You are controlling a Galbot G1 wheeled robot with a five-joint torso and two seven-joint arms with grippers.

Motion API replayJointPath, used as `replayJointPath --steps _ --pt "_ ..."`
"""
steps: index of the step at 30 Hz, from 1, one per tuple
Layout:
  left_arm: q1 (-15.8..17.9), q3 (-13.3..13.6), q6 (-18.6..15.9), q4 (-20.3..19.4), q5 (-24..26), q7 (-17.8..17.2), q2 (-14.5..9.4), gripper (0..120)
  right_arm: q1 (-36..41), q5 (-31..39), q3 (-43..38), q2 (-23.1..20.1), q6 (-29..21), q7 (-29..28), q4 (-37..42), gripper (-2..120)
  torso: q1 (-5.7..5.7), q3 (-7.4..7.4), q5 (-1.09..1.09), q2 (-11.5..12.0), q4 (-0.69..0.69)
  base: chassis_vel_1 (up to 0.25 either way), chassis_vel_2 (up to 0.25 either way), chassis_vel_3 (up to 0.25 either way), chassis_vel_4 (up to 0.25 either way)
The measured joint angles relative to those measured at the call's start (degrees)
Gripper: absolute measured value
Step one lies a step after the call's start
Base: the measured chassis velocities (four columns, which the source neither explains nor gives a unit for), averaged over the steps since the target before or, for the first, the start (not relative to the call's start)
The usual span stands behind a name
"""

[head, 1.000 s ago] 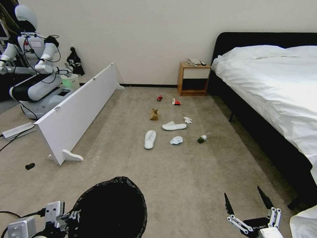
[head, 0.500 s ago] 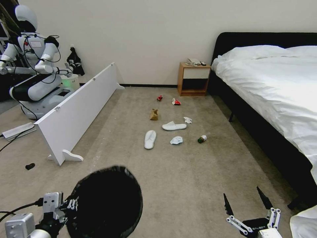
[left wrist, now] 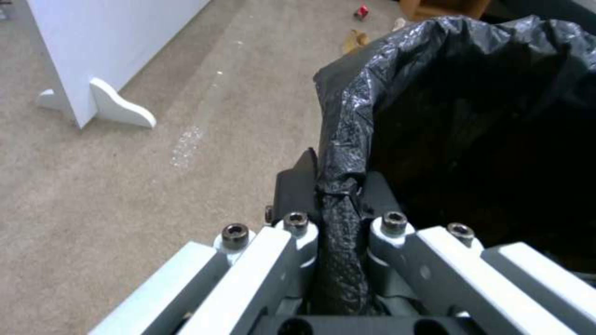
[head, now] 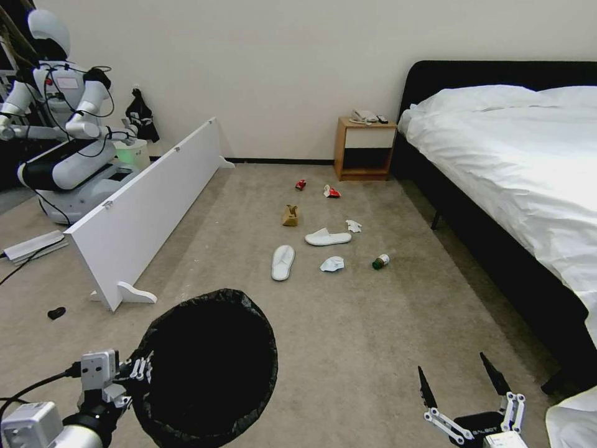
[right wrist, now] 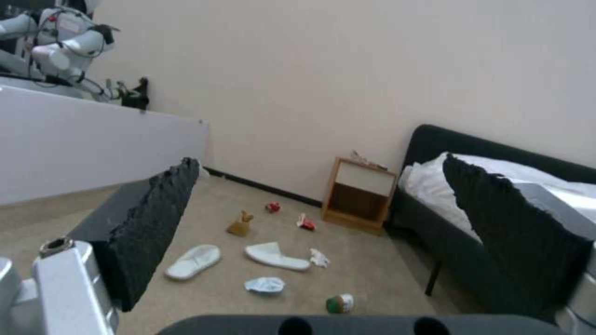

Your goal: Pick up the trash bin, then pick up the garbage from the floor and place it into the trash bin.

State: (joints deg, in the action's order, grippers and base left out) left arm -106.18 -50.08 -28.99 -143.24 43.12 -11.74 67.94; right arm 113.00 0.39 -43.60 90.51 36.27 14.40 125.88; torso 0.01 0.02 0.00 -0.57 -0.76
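Observation:
My left gripper is shut on the left rim of the trash bin, pinching the folded black bag between its fingers. The bin hangs at the lower left, its dark mouth facing up. On the floor ahead lies the garbage: two white slippers, tissues, a brown paper bag, a red can, a red-and-white wrapper and a green bottle. My right gripper stands open at the lower right, holding nothing.
A long white board stands on the left with another robot and a white bucket behind it. A black-framed bed fills the right, with a wooden nightstand by the wall. A small black lump lies left.
The left gripper has carried the bin upward and a little forward, and its mouth swung and settled. The right gripper has sunk slightly. The litter has not moved.

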Motion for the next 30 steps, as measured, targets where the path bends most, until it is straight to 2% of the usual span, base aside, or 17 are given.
replayJointPath --steps 19,30 --pt "-0.6 0.7 -1.1 0.0 -0.2 -0.7 0.6 4 -0.3 0.7 0.0 0.6 0.0 1.0 -0.5 100 0.00 -0.01 0.00 0.0 0.01 0.000 0.000 0.000 0.000" --pt "-0.6 0.8 -1.1 0.0 -0.5 -0.8 0.8 4 -0.3 1.1 -0.1 0.6 0.0 1.5 -0.5 100 0.00 0.00 0.00 0.0 0.00 -0.068 0.059 0.050 -0.054"
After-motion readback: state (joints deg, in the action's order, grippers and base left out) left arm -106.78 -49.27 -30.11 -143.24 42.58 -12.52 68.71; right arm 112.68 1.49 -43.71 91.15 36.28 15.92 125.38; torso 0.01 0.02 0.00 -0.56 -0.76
